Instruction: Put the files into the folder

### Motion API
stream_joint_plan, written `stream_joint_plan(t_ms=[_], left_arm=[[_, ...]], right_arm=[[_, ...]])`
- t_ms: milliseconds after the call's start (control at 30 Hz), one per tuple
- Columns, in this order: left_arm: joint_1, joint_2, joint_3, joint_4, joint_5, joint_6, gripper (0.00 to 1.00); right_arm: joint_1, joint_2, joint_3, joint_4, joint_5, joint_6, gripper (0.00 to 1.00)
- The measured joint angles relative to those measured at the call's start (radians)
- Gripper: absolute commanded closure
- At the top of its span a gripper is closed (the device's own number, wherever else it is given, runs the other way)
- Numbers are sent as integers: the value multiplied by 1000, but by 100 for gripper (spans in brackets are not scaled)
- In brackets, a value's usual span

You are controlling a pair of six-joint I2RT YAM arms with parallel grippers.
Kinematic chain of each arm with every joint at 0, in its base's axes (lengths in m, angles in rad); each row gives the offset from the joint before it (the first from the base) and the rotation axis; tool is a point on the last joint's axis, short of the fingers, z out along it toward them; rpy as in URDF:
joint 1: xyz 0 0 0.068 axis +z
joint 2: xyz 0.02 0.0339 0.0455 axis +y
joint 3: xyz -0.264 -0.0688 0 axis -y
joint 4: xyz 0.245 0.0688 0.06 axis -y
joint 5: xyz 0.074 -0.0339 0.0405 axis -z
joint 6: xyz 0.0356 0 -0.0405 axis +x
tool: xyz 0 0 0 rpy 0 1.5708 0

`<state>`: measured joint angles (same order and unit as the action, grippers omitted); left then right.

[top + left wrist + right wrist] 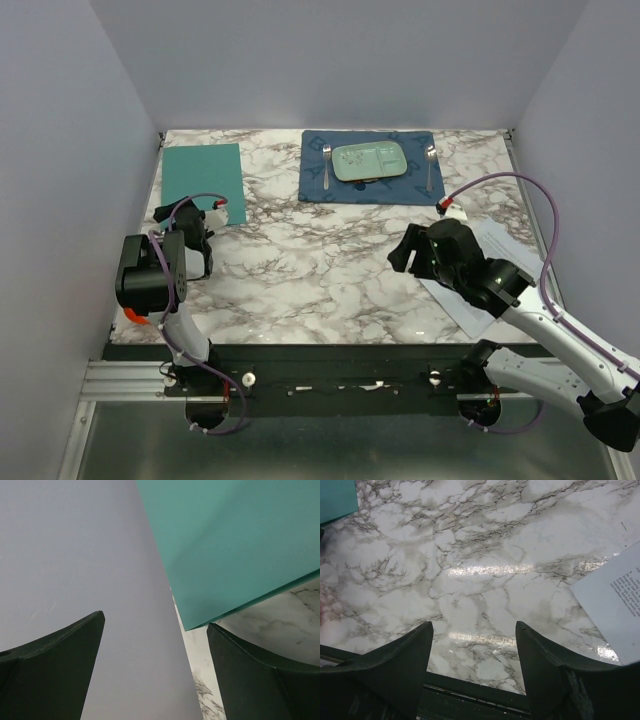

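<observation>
**Overhead and wrist views.** Your left gripper (155, 620) stood with its jaws wide apart and nothing between them. It was near the closest corner of the thin teal-green card folder (203, 183), which lay flat at the far left of the white-and-grey marble table (320, 260). Your right gripper (474, 623) was likewise spread and empty above the marble. The white printed paper sheets (503, 243), the files, lay on the table's right side, partly under your right arm (540, 310) and well apart from the folder. At the far edge, a dark blue placemat (400, 190) carried a pale green rectangular plate (370, 162) between a fork (327, 165) and a spoon (430, 165).
</observation>
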<state>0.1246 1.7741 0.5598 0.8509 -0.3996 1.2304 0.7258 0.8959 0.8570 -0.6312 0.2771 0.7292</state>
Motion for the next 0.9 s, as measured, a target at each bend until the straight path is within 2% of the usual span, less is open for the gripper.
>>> stream_joint_plan(t_ms=[400,667,867,900], left_arm=[[0,14,-4,9,0,15,2],[0,80,24,48,-14,26,2],[0,107,35,92,-31,30,8],[0,107,35,95,-32,30,12]], right_arm=[[0,15,0,1,0,12,26],[0,-8,-21,9,1,34,30],[0,-35,-54,10,1,57,33],[0,-37,-59,10,2,60,33]])
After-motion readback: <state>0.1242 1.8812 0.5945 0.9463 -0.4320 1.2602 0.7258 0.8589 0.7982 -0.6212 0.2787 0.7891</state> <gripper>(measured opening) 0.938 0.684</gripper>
